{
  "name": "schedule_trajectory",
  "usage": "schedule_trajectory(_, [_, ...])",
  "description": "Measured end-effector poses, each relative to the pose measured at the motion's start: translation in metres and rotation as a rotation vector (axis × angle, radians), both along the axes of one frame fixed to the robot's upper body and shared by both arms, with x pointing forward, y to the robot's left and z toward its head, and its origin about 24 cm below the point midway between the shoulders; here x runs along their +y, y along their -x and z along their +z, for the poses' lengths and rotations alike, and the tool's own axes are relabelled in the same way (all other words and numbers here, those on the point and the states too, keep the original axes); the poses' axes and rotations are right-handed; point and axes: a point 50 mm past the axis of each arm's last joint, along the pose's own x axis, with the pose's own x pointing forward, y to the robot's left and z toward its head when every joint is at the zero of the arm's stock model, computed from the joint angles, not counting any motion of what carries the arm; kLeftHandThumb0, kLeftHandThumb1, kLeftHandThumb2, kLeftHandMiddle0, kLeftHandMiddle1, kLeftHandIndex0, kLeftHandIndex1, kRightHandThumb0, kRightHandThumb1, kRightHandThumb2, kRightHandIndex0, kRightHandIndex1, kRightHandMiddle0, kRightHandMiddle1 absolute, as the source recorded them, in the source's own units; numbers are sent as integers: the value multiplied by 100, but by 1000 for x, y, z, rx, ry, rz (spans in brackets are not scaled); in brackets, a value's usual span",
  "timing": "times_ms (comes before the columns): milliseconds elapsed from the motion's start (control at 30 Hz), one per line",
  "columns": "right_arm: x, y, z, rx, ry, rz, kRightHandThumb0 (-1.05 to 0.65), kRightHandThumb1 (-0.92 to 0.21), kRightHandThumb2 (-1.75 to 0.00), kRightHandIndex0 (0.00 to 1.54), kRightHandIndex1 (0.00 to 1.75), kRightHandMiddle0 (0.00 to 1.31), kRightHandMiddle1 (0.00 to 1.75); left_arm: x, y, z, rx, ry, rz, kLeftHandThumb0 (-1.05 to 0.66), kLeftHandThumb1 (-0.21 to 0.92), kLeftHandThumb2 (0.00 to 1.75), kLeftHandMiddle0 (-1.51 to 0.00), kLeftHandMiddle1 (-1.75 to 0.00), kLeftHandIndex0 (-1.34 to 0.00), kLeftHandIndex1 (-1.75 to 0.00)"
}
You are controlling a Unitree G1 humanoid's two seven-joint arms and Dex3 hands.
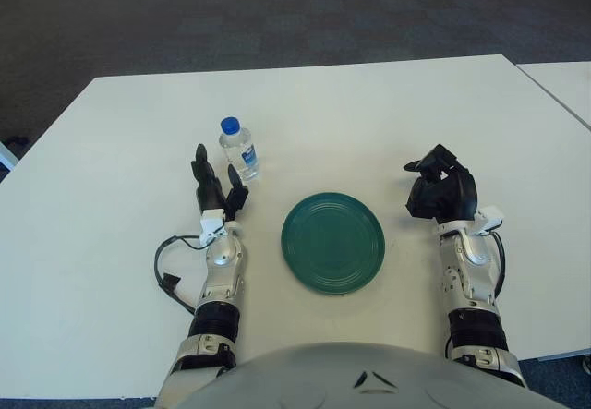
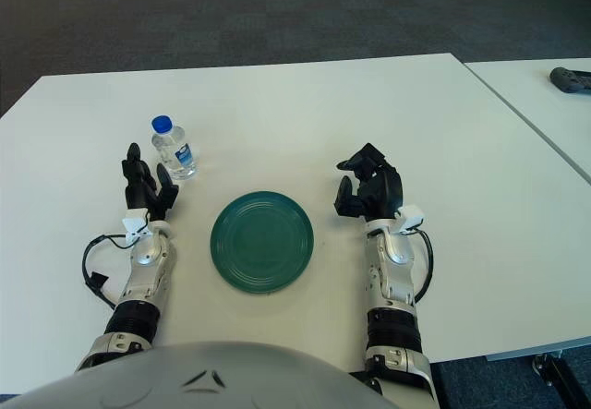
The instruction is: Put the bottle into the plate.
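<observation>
A small clear water bottle (image 1: 238,149) with a blue cap stands upright on the white table (image 1: 351,114), left of centre. A dark green plate (image 1: 333,241) lies in front of me, to the right of the bottle and nearer. My left hand (image 1: 216,187) is just below the bottle, fingers spread and empty, close to it without touching. My right hand (image 1: 441,189) shows to the right of the plate, fingers relaxed and holding nothing.
A second white table (image 1: 563,81) stands at the far right, with a dark object (image 2: 574,79) on it. Dark carpet lies beyond the table's far edge. A black cable (image 1: 168,261) loops beside my left forearm.
</observation>
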Motion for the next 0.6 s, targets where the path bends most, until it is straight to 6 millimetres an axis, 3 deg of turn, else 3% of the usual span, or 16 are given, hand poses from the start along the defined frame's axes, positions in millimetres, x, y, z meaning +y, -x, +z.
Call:
schedule_trajectory(300, [-1, 0, 0, -4, -2, 3, -1, -2, -157, 81, 175, 77, 147, -1, -4, 3, 30, 9, -15, -87, 92, 27, -16, -1, 0, -47])
schedule_trajectory(600, [0, 0, 1, -9, -5, 5, -1, -1, -158, 82, 175, 76, 149, -1, -8, 10, 41, 21, -18, -89, 92, 15, -18, -1, 0, -49])
